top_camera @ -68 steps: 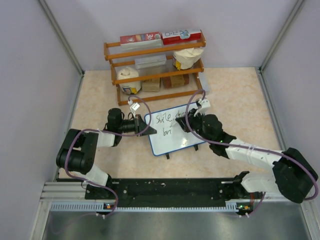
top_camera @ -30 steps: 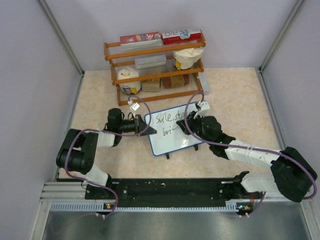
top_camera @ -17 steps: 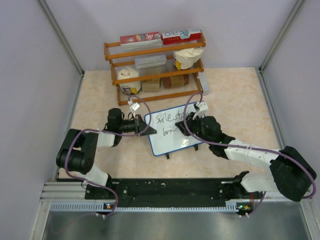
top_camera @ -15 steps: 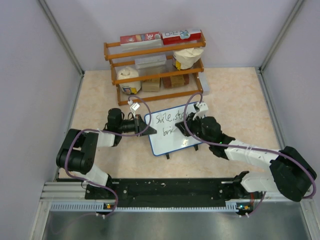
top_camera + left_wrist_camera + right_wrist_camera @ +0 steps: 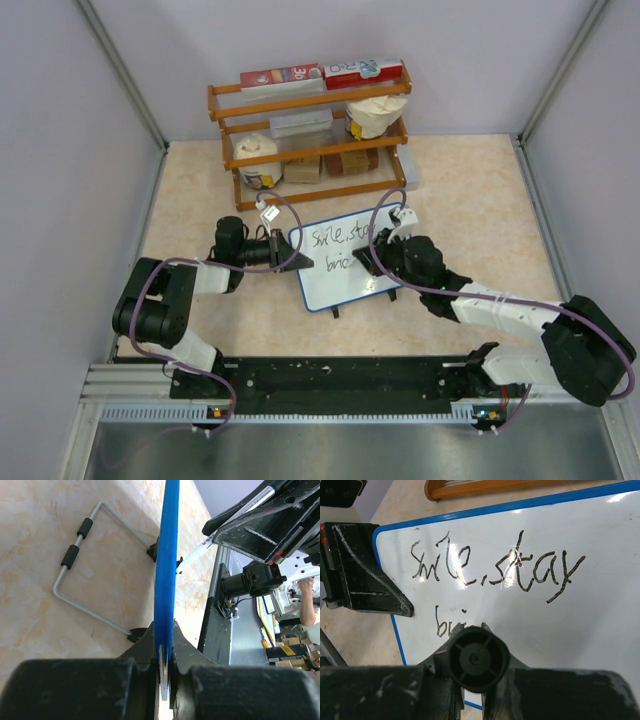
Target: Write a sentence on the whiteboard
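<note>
Sentence (image 5: 492,577), second line longer now

Left arm (image 5: 160,305) and right arm (image 5: 495,305): white shells, black joints; looping cables (image 5: 376,212) look purplish.

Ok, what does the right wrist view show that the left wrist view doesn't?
Right wrist only: the sentence on the face of the whiteboard, "smile, stay" plus a started second line. Left wrist only: the wire stand behind it. Both: the whiteboard, the left gripper clamping its blue edge, the marker in the right gripper.
</note>
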